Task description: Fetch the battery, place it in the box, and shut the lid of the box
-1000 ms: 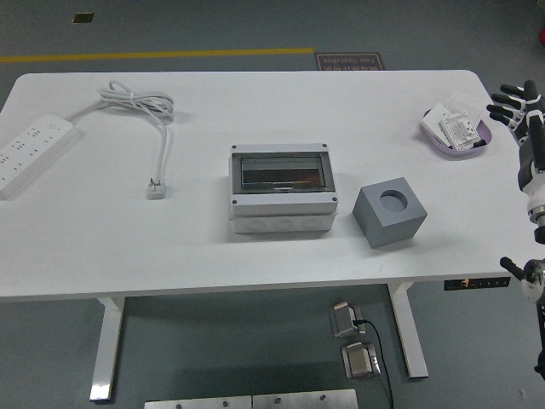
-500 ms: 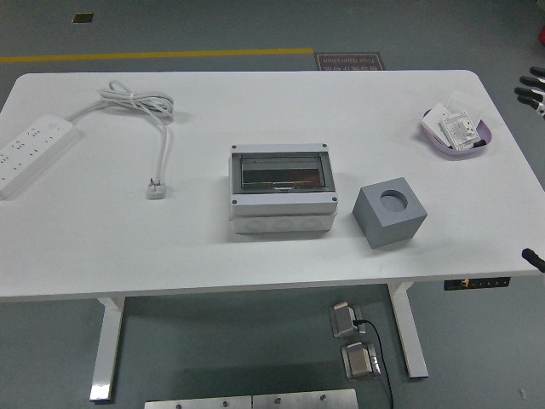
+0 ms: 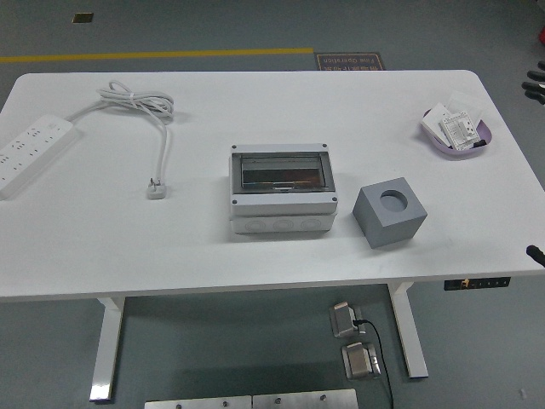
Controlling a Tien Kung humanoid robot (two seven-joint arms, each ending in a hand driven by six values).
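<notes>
One white table [image 3: 255, 256], closed box at centre, right hand barely in frame.
Box [image 3: 281, 189] sits mid-table with its smoky clear lid [image 3: 282, 172] down. Grey cube [image 3: 389, 212] with a round hole on top stands just right of the box, apart from it. Power strip [image 3: 30, 148] lies far left, its cord [image 3: 140, 106] coiled beside it. Purple tray [image 3: 458, 129] far right holds small white parts; can't tell which is the battery. Right hand [image 3: 537, 78]: only dark fingertips at right edge, grip can't tell.
</notes>
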